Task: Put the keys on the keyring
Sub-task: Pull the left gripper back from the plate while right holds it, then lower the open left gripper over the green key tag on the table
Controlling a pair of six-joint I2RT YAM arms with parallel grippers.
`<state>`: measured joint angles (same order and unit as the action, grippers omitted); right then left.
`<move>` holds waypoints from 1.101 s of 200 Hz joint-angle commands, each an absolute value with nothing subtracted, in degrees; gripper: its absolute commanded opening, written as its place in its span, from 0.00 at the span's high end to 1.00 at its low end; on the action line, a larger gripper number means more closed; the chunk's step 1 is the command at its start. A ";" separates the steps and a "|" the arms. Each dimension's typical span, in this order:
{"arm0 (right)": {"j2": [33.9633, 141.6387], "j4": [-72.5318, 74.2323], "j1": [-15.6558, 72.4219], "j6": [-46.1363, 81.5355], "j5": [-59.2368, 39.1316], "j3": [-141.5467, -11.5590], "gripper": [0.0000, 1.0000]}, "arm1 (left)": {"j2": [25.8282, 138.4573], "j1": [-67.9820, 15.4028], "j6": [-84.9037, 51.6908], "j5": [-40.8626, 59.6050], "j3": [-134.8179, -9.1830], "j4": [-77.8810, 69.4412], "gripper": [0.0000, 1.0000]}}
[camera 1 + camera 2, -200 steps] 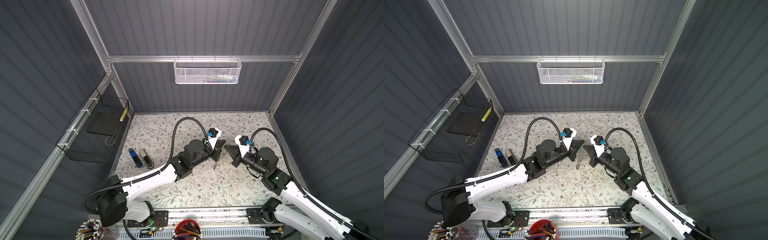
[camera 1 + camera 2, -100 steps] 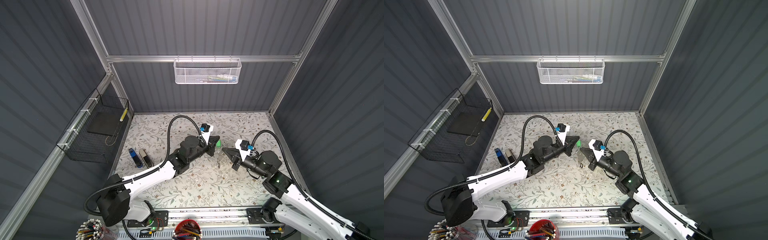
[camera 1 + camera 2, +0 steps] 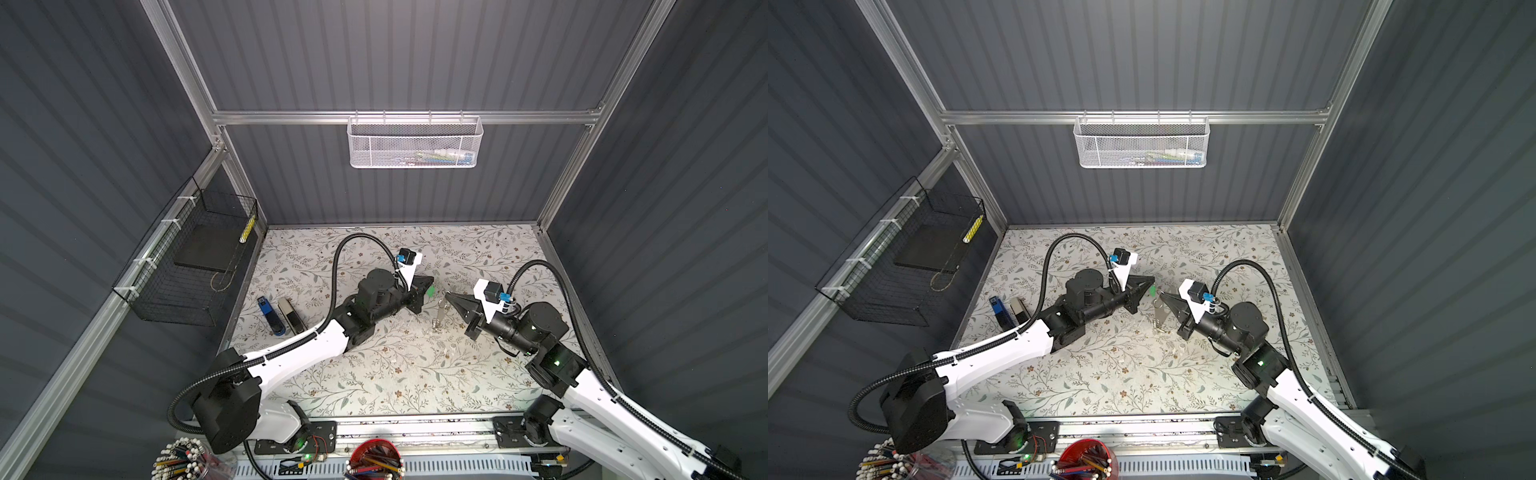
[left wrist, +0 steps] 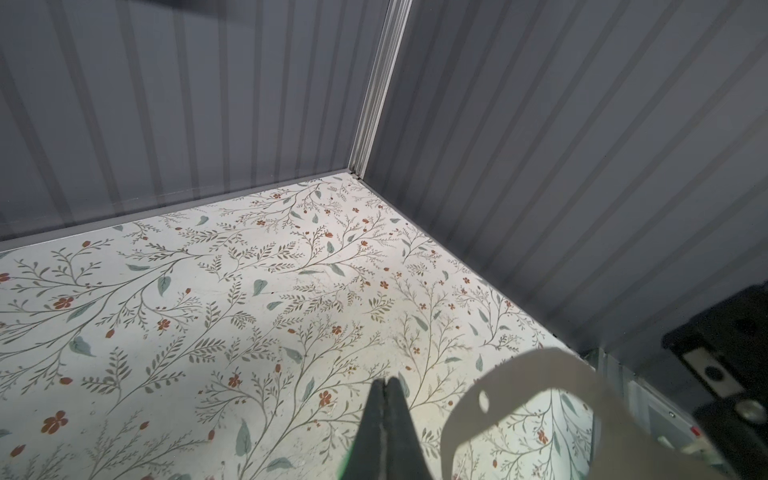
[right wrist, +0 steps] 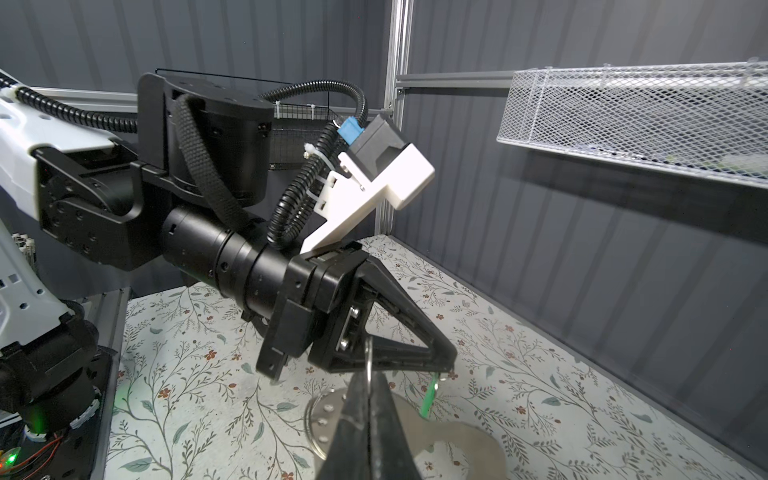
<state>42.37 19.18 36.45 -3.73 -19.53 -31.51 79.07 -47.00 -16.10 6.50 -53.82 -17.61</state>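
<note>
In both top views my two grippers meet tip to tip above the middle of the flowered table. The left gripper (image 3: 431, 283) (image 3: 1152, 279) is shut, and a green tag (image 5: 429, 395) (image 3: 431, 292) dangles from its tip on a small ring. My right gripper (image 5: 369, 374) (image 3: 447, 294) is shut on a metal loop (image 5: 368, 356) of the keyring (image 5: 457, 436) (image 3: 1158, 316). The keyring, a flat grey plate with a large cutout, hangs below that gripper. Its edge (image 4: 519, 374) also shows beside the shut left gripper (image 4: 386, 380).
A blue stapler (image 3: 268, 316) and a grey stapler (image 3: 291, 316) lie at the table's left edge. A black wire basket (image 3: 195, 266) hangs on the left wall, a white mesh basket (image 3: 413, 143) on the back wall. Pencil cups (image 3: 376, 459) stand at the front.
Both grippers have turned a little, tips facing each other. The green tag and the hanging keyring are still in sight between them.
</note>
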 commanded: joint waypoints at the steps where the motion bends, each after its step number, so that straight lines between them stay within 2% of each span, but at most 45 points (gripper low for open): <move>1: 41.23 17.11 35.95 -4.77 -19.95 -31.76 1.00 | 78.49 -44.23 -13.72 12.01 -53.27 -8.83 1.00; 29: 40.91 13.69 33.98 -5.27 -20.19 -31.15 1.00 | 81.89 -41.60 -10.76 16.36 -53.14 -1.32 1.00; 59: 41.57 10.83 32.40 -4.64 -21.18 -31.17 1.00 | 85.74 -37.57 -11.33 21.03 -50.19 -2.44 1.00; 103: 41.06 9.77 32.26 -3.84 -21.73 -29.39 1.00 | 94.69 -35.94 -10.42 24.66 -53.34 1.18 0.98; 142: 39.95 7.18 32.20 -4.32 -20.61 -28.69 1.00 | 98.03 -34.46 -11.89 24.54 -55.23 3.15 0.88; 175: 39.38 5.85 32.11 -4.57 -17.73 -27.94 1.00 | 99.24 -32.13 -12.26 26.08 -55.99 4.51 0.66; 197: 41.39 4.31 31.54 -3.51 -16.56 -28.38 1.00 | 96.06 -31.32 -11.14 24.70 -54.07 3.64 0.40; 220: 44.21 4.16 30.78 -2.77 -17.54 -29.24 1.00 | 91.32 -31.10 -2.94 23.29 -52.23 3.94 0.35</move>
<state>42.19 4.58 31.59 -3.81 -17.91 -28.34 96.92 -31.18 -10.85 23.77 -53.87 3.01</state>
